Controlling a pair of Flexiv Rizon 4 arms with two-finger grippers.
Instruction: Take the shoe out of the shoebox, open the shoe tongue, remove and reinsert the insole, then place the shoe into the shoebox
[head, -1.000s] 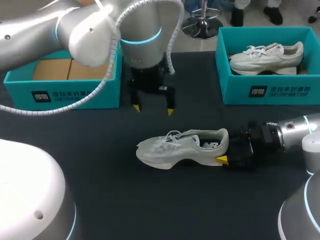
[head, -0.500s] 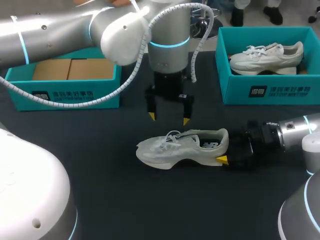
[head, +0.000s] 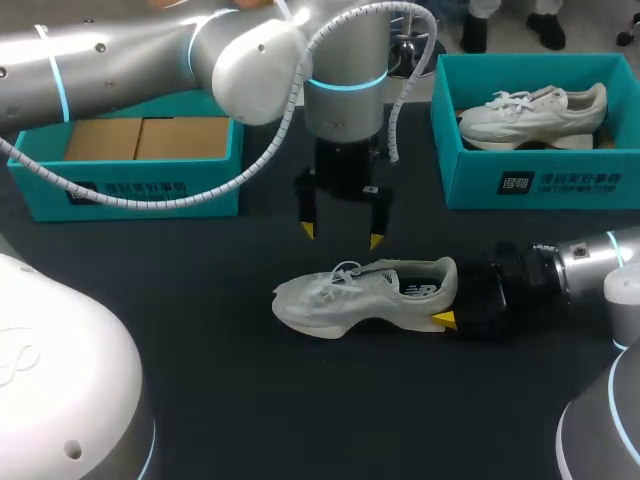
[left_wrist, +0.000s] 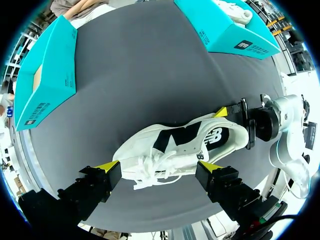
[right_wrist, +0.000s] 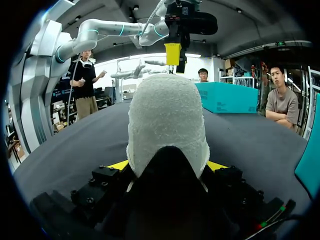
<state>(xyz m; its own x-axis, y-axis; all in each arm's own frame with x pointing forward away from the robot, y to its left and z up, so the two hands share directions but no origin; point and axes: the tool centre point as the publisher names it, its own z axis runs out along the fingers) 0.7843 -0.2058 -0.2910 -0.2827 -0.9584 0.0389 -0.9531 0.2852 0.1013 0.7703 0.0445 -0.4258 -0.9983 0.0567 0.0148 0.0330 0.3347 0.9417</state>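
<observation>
- Head view showed the black table (head: 200, 330) filling the scene, with everything else on it or over it.
- My left arm (head: 120, 50) came in from the left corner and reached past the middle, its wrist pointing straight down.
- My right arm (head: 590, 262) lay low along the table from the right side.
- At the far left stood the left shoebox (head: 130, 190), teal, with brown cardboard (head: 140, 138) inside it.
- At the far right stood the right shoebox (head: 540, 185), also teal, and a second shoe (head: 530, 115) lay in it on its sole.
- Between and nearer than the two boxes, the shoe (head: 340, 300) stood upright on its sole on the table, outside both boxes, toe to the left and heel to the right.
- Across the shoe's heel sat the right gripper (right_wrist: 168, 166), closed on it: the right wrist view showed a yellow tip pressed against each side of the heel.
- Above the shoe hung the left gripper (head: 342, 235), spread wide with nothing in it; in the left wrist view its left tip showed at the shoe's toe and its right tip over the near edge of the shoe's middle, touching nothing.
- Inside the shoe's opening the dark insole (left_wrist: 200, 142) was in place.
- White laces (left_wrist: 150, 172) lay loosely tied over the forefoot.
</observation>
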